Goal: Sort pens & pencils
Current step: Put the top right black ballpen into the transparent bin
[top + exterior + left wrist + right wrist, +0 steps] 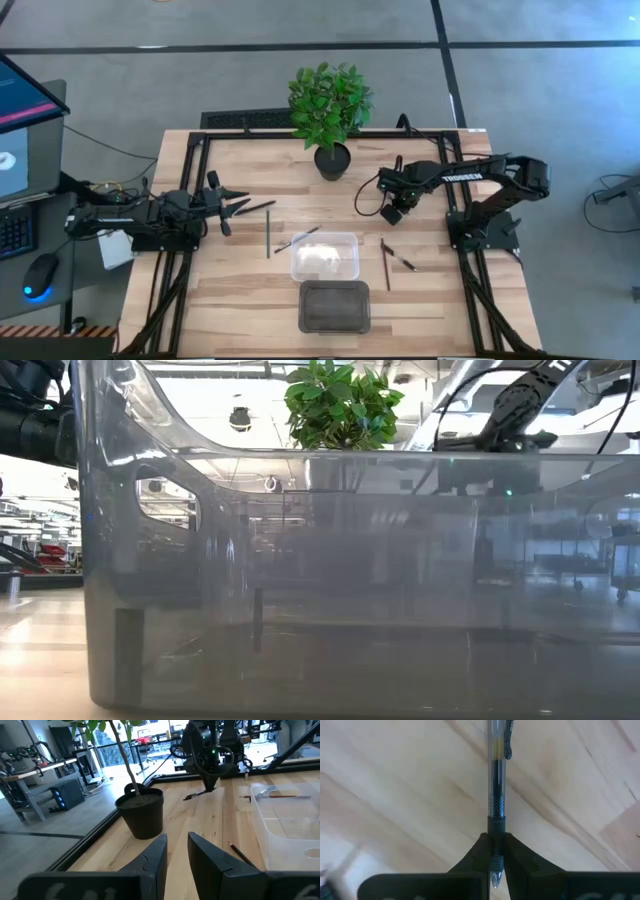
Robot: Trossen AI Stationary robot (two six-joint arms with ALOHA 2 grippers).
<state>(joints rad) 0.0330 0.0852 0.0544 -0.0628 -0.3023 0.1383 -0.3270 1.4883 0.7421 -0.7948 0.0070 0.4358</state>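
My right gripper (392, 212) hangs over the table to the right of the plant pot, pointing down, shut on a pen (496, 795) with a clear barrel, a clip and a black grip. The left wrist view shows that pen (196, 795) too, under the right gripper. My left gripper (236, 205) is open near the table's left side, level, touching nothing. A dark stick (258, 208) lies just in front of it, a slim pencil (268, 232) beside that. A pen with a pale part (298, 240) lies left of the clear box. A pencil (386, 264) and a pen (402, 260) lie to its right. My right gripper pinches the pen between its two fingers (479, 851) at the black grip section (495, 827), close to the writing tip (494, 879). The fingers come from above, across the pen. The barrel sticks out sideways, slanting a little downward, close over the wood.
A clear plastic box (325, 257) stands mid-table, a dark box (335, 305) right in front of it at the near edge; it fills the low view (320, 580). The potted plant (332, 160) stands at the far side between the arms.
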